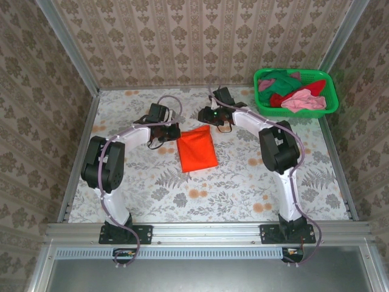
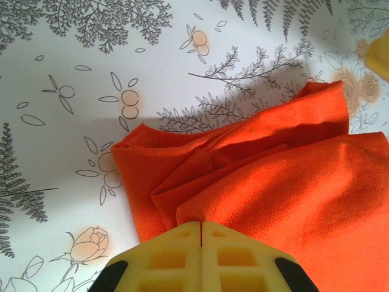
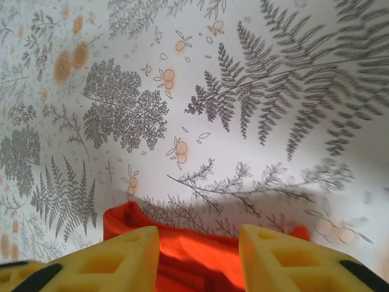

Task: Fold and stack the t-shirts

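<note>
Item: orange t-shirt point(image 1: 197, 149), folded to a compact rectangle, lying flat near the middle of the worktop point(image 1: 243, 182), long side running away from the arm bases and slightly tilted. In the left wrist view the orange t-shirt point(image 2: 273, 182) shows several stacked layers and loose creases at one corner. Left end effector point(image 1: 165, 131), just beside the shirt's far left corner: in its own view the left end effector point(image 2: 201, 228) has its yellow fingers point(image 2: 176, 258) pressed together with no gap, the cloth running right up to their tips; whether a layer is pinched between them cannot be told. Right end effector point(image 1: 211, 118), just beyond the shirt's far right corner: the right end effector point(image 3: 199, 237) has its yellow fingers point(image 3: 121, 258) spread apart, the far edge of the orange t-shirt point(image 3: 194, 264) lying between and below them. Further stock: green mesh basket point(image 1: 295, 73) at the far right corner of the worktop, well apart from the folded shirt, holding a crumpled pink t-shirt point(image 1: 304, 100), red t-shirt point(image 1: 278, 99) and dark green t-shirt point(image 1: 279, 78) heaped together. Worktop covering: pale print of grey ferns and orange flowers.
</note>
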Controlling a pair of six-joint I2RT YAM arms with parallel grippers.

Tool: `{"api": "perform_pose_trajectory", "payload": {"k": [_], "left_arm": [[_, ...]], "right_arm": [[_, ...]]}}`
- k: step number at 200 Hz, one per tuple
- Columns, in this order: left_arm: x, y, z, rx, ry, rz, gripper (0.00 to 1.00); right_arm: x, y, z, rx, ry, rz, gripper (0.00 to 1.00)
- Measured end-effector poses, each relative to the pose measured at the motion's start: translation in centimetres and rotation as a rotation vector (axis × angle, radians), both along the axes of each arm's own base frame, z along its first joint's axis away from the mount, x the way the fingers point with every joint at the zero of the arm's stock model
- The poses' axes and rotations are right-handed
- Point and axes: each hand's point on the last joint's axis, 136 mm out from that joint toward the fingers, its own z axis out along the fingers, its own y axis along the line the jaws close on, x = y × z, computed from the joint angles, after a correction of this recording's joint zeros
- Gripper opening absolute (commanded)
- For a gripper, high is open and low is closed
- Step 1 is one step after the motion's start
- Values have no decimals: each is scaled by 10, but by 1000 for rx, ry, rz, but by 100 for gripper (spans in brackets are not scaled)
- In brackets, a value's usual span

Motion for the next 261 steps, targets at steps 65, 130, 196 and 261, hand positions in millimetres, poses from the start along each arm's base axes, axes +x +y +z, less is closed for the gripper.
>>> {"api": "perform_pose_trajectory", "payload": {"k": [65,130,196,261], "left_arm": [[-4,3,-13,23,29,-7,0],[-1,19,-3,17,7,29,0],[-10,20,-12,24,34,23,13],[-10,20,-8,27,18,12,35]], "right_arm": [[-6,26,-51,-5,155,100,13],[-56,14,-61,-52,275,175,12],[-95,5,-39,-66,281,202,42],[-90,19,-5,-66,109,343,53]]}}
